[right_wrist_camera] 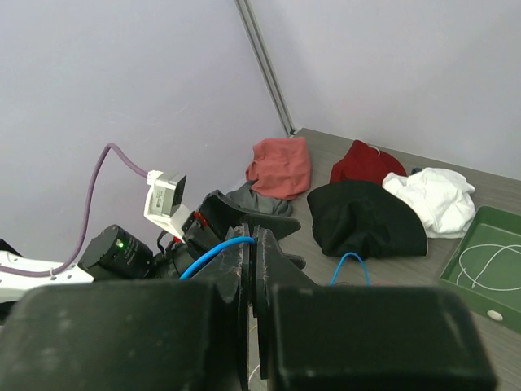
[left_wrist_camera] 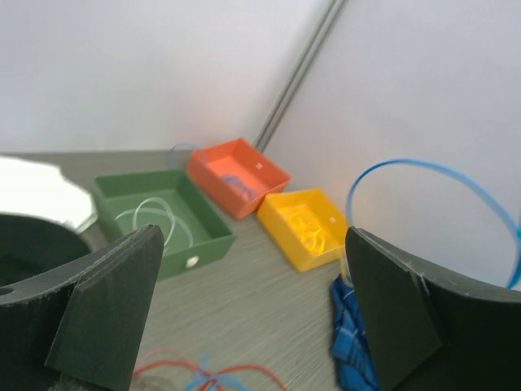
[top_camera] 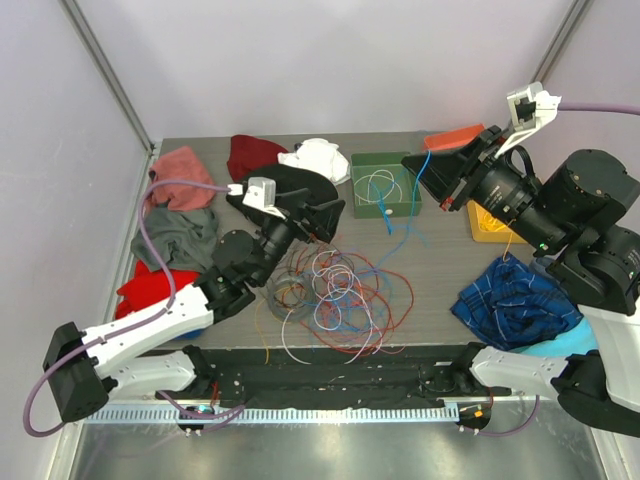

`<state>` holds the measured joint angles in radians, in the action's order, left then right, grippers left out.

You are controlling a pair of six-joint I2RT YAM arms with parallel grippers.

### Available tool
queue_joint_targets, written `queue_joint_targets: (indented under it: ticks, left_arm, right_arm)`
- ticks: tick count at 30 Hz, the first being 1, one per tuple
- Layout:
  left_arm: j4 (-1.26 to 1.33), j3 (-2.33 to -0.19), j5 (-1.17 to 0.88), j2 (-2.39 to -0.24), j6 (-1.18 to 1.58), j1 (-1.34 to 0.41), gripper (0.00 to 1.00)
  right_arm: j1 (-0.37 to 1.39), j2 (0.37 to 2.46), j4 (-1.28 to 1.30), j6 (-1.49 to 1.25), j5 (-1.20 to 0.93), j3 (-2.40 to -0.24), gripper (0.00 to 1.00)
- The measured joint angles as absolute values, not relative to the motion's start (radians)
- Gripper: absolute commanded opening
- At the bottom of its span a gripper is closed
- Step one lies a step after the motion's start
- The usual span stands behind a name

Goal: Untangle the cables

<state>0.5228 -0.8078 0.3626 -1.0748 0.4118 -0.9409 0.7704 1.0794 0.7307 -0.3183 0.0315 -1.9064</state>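
A tangle of thin red, blue, white, orange and grey cables [top_camera: 335,295] lies on the table's middle front. My right gripper [top_camera: 412,165] hovers over the green tray, shut on a blue cable [top_camera: 416,195] that hangs down toward the tangle. In the right wrist view the blue cable [right_wrist_camera: 212,252] leaves the closed jaws of the right gripper [right_wrist_camera: 252,244] to the left. My left gripper [top_camera: 325,215] is open and empty above the tangle's far edge. In the left wrist view the left gripper [left_wrist_camera: 252,318] has its fingers [left_wrist_camera: 114,309] wide apart, with a blue cable loop [left_wrist_camera: 431,167] arching behind the right finger.
A green tray [top_camera: 356,190] holds a white cable. An orange tray [top_camera: 455,137] and a yellow tray [top_camera: 478,232] stand at the back right. A blue cloth [top_camera: 515,300] lies right. Pink [top_camera: 185,165], dark red [top_camera: 255,155], white [top_camera: 320,158], black [top_camera: 290,185], grey [top_camera: 180,235] and red [top_camera: 150,285] cloths lie at the left and back.
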Motion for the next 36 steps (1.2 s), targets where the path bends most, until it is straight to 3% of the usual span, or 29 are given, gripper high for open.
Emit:
queue_joint_targets:
  ticks: [20, 29, 36]
  left_arm:
    - [0.815, -0.822, 0.138, -1.328, 0.536, -0.919, 1.0]
    - [0.868, -0.99, 0.21, -1.607, 0.583, -0.914, 1.0]
    - [0.718, -1.077, 0.347, -1.684, 0.591, -0.914, 1.0]
  right_arm:
    - [0.77, 1.079, 0.704, -0.37, -0.085, -1.898, 0.01]
    - [0.77, 1.092, 0.687, -0.402, -0.138, -1.906, 0.01]
    - [0.77, 1.108, 0.71, -0.406, -0.141, -1.975, 0.01]
